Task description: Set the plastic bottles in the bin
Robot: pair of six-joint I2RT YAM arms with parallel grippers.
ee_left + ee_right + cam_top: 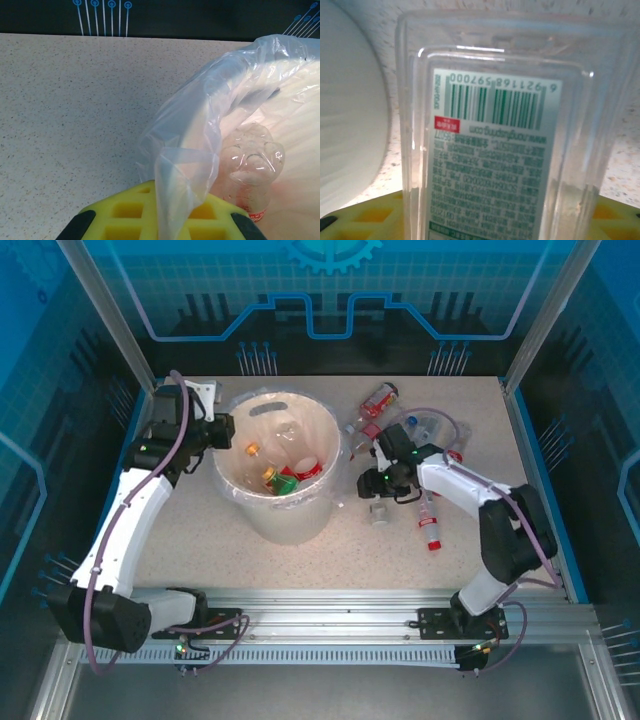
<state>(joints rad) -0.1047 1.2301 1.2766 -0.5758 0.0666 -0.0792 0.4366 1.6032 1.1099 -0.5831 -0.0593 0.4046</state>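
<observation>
Right wrist, right gripper (490, 227) partly open, jaws astride clear bottle (490, 125).

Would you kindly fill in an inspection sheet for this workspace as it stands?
surface: speckled tabletop, no spills seen.
job's things: bin, lined, several bottles inside; more bottles lie right of it.
clutter: none seen.
hands: left hand shut at bin's rim; right hand around a clear bottle, grip unclear.
cables: purple cables along both arms.
surroundings: blue enclosure panels.
</observation>
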